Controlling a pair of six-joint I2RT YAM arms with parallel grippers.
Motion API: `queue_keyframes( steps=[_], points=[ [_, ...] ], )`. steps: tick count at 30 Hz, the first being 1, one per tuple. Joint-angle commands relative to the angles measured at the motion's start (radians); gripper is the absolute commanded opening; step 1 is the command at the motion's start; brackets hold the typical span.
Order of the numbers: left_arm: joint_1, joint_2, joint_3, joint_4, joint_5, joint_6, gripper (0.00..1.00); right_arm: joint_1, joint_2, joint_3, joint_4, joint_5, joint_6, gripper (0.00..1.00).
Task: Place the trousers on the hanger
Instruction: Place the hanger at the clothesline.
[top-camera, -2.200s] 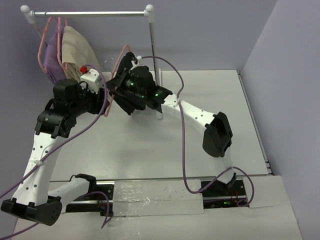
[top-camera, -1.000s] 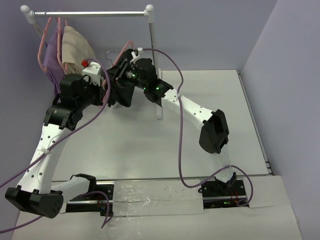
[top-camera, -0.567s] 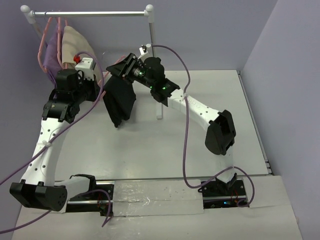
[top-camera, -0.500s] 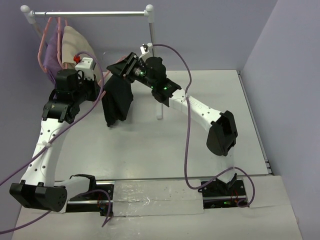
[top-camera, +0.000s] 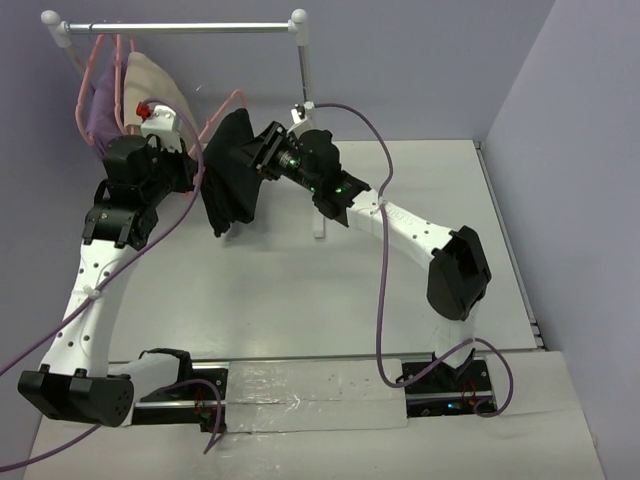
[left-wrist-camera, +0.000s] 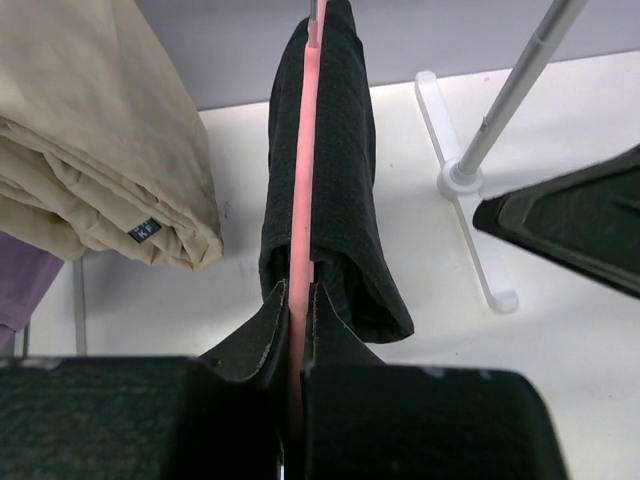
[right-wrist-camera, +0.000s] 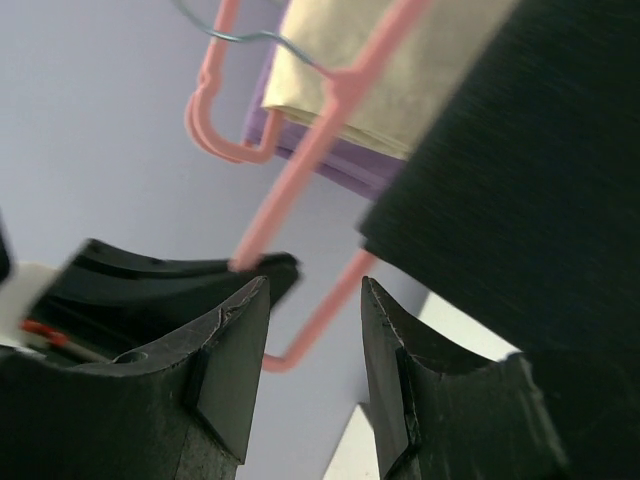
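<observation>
The black trousers (top-camera: 232, 172) (plain dark cloth) hung folded over the pink hanger (left-wrist-camera: 303, 170) above the worktop's (top-camera: 300, 300) far left corner. The left gripper (left-wrist-camera: 297, 305) pinched the hanger; the right gripper (right-wrist-camera: 307, 300) stood parted, empty.

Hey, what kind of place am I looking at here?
Probably a robotics lab bench mocked up as a closet corner: a left arm and right arm bolted to a white table, a clothes rail with hung garments, and bare lilac walls.

The left gripper (left-wrist-camera: 298, 300) pinches the pink hanger (left-wrist-camera: 303, 170), black trousers (left-wrist-camera: 350, 200) draped over its bar.
</observation>
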Motion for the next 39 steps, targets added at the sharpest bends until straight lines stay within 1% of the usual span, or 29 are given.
queue_keyframes(
  steps=[1,9,11,14,18,26,31,33,36,39],
  points=[
    [0.004,-0.055,0.139,0.23,-0.018,0.004,0.0,-0.008,-0.099,-0.045,0.063,0.047,-0.041,0.49],
    [0.006,-0.054,0.193,0.217,-0.043,0.006,0.0,-0.02,-0.173,-0.167,0.09,0.078,-0.045,0.49],
    [0.006,-0.055,0.196,0.217,-0.046,0.006,0.0,-0.026,-0.182,-0.18,0.096,0.083,-0.042,0.49],
    [0.013,-0.039,0.238,0.216,-0.052,0.007,0.0,-0.032,-0.197,-0.196,0.099,0.087,-0.045,0.49],
    [0.029,0.026,0.352,0.194,-0.051,-0.003,0.0,-0.035,-0.217,-0.221,0.102,0.095,-0.05,0.49],
    [0.049,0.104,0.449,0.178,-0.052,-0.002,0.0,-0.051,-0.234,-0.262,0.118,0.095,-0.042,0.49],
    [0.063,0.201,0.571,0.159,-0.052,-0.002,0.0,-0.052,-0.233,-0.27,0.119,0.092,-0.042,0.49],
    [0.069,0.251,0.625,0.155,-0.084,0.001,0.0,-0.055,-0.237,-0.279,0.119,0.09,-0.042,0.49],
    [0.07,0.3,0.659,0.158,-0.087,0.006,0.0,-0.058,-0.26,-0.305,0.118,0.099,-0.048,0.49],
    [0.07,0.33,0.648,0.174,-0.097,0.009,0.0,-0.066,-0.286,-0.336,0.118,0.109,-0.053,0.49]
  ],
)
